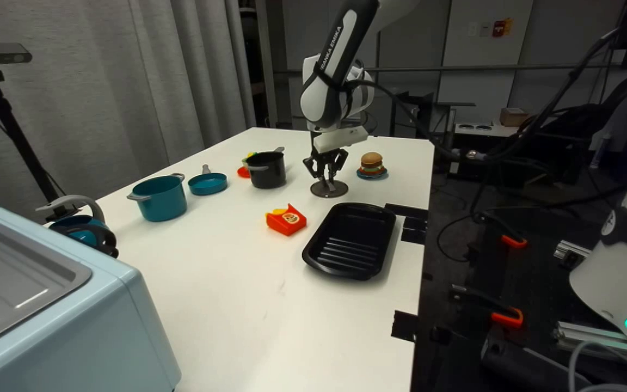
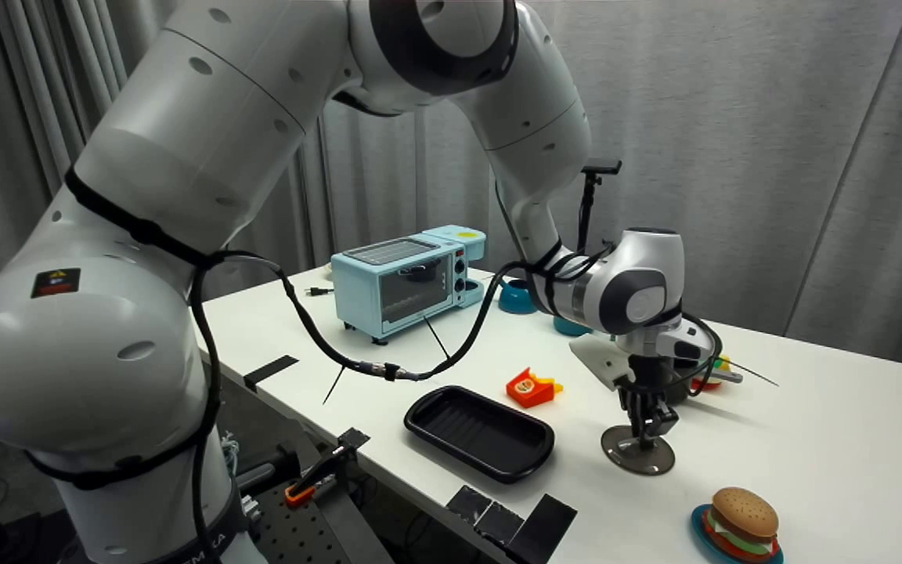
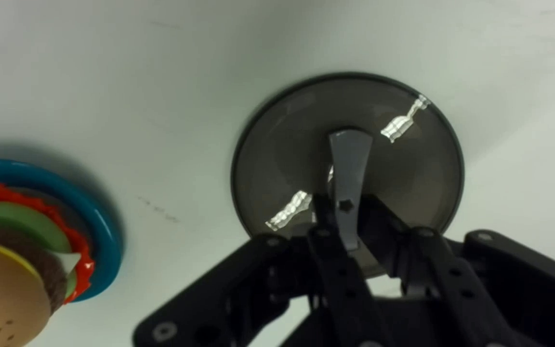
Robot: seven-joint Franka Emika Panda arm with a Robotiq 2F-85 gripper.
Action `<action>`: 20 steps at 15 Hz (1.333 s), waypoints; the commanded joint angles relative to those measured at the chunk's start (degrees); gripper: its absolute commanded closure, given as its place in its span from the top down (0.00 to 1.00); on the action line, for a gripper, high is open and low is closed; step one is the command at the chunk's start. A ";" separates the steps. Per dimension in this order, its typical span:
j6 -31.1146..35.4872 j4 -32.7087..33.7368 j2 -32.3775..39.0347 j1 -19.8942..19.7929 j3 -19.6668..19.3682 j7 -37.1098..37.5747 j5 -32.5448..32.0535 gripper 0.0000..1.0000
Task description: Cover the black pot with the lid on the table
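We have the gripper (image 3: 348, 207) drawn in narrow on the grey handle (image 3: 352, 164) of the lid (image 3: 287, 149), gripping it from both sides. The lid is level beneath the gripper, its whole rim well inside the edges of the white table (image 1: 237, 316); it rests on the surface. The black pot (image 1: 268, 174) stands upright near the gripper, on the side toward the curtain (image 1: 106, 92), its mouth open upward, and a strip of tabletop parts it from the lid's rim. Farther out from the gripper on that side we see a blue frying pan (image 1: 208, 184) and a teal pot (image 1: 162, 204). On the gripper's opposite side, a toy burger (image 1: 372, 162) on a blue plate (image 3: 109, 241) sits toward the table edge marked with black tape (image 1: 415, 230). The black grill pan (image 1: 352, 239) lies near the gripper as well, along the taped edge, with the red fries box (image 1: 287, 220) on its curtain side. Past the gripper, away from the grill pan, a broad stretch of tabletop (image 2: 835, 446) runs to the far edge; in an exterior view we see it right of the gripper.
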 commanded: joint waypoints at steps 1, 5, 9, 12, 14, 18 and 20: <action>-0.86 1.69 1.16 1.55 -1.55 1.61 1.84 0.00; -2.48 2.17 -1.07 1.63 -1.66 2.80 2.01 0.04; -6.61 5.93 -2.96 0.75 -1.77 2.27 1.98 0.04; -8.56 8.78 -4.03 0.90 -1.33 3.09 2.13 0.04; -9.46 11.74 -3.80 0.58 -0.71 3.37 2.71 0.04; -11.72 18.10 -2.21 0.52 0.58 4.29 5.30 0.04; -12.51 20.82 -1.18 0.67 1.18 5.12 6.62 0.04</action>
